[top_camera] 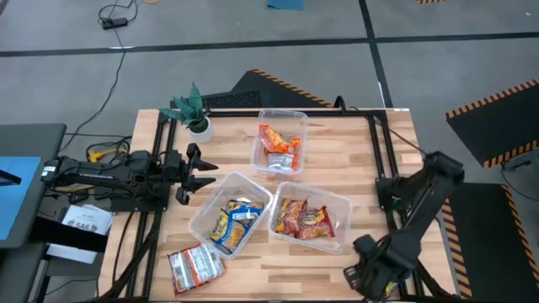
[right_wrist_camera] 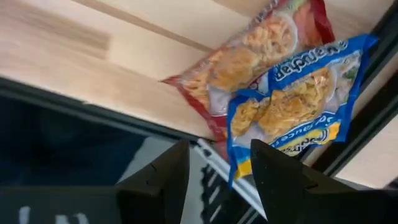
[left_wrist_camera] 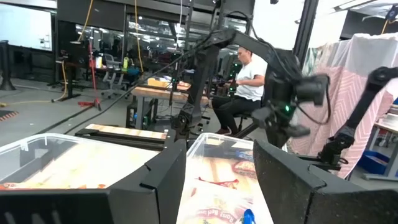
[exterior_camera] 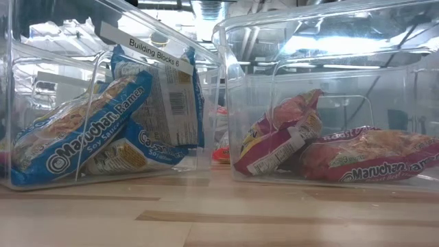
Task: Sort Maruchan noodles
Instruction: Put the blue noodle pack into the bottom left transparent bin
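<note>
My right fingers (right_wrist_camera: pixel 161 180), spread and empty, could shove the overlapping blue packet (right_wrist_camera: pixel 298 106) and red packet (right_wrist_camera: pixel 249 62) off the bench (right_wrist_camera: pixel 74 56).

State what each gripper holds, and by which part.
Nothing is held. The left gripper hangs open beside the tubs; the right gripper is open above two noodle packets at the table's edge.

A robotics lab — hazard-striped floor tape (top_camera: pixel 497 105), cables, workbenches (left_wrist_camera: pixel 163 93) and a seated person (left_wrist_camera: pixel 245 87) behind the table.
</note>
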`<state>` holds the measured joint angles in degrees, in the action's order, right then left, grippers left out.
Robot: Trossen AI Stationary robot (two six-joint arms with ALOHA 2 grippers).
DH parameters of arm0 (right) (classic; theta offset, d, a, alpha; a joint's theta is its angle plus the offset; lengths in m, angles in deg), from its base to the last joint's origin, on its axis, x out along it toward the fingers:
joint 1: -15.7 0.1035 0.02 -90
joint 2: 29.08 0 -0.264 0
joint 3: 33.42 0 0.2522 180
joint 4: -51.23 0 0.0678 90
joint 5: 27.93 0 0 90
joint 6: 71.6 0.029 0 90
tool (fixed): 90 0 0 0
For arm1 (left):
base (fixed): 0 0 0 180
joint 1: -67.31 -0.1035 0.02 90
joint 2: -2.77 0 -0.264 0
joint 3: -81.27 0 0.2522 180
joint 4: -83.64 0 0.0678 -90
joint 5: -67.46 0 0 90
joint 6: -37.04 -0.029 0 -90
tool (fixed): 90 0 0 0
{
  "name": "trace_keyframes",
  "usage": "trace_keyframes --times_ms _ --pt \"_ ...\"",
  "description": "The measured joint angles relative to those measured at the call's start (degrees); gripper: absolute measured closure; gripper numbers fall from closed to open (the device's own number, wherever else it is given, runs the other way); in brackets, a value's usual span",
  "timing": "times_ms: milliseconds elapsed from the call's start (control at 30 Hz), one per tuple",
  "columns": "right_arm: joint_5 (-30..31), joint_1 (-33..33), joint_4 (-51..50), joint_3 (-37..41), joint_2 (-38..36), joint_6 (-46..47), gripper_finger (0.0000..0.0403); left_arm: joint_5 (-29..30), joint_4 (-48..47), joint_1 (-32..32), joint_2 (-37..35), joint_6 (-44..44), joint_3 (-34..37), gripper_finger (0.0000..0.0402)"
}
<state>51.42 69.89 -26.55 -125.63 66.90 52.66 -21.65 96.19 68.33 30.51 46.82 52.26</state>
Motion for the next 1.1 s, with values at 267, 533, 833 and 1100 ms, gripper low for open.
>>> trace_keyframes --times_ms 267,533,833,1100 --pt "-11.54 -0.34 3.53 0.0 9.22 1.93 0.0211 1.45 0.13 -0.02 0.0 -0.69 0.0 0.0227" --pt "-17.64 -1.41 0.19 0.02 13.29 1.28 0.0211 3.01 0.13 -0.02 -0.01 -1.97 0.0 0.0227" --pt "-18.19 -2.25 -6.32 0.0 13.51 0.2 0.0211 3.0 0.09 -0.02 -0.02 -1.95 0.0 0.0227" --pt "-18.58 -2.27 -10.16 -0.02 13.6 0.21 0.0211 2.99 -0.09 -0.02 -0.01 -1.9 0.0 0.0227"
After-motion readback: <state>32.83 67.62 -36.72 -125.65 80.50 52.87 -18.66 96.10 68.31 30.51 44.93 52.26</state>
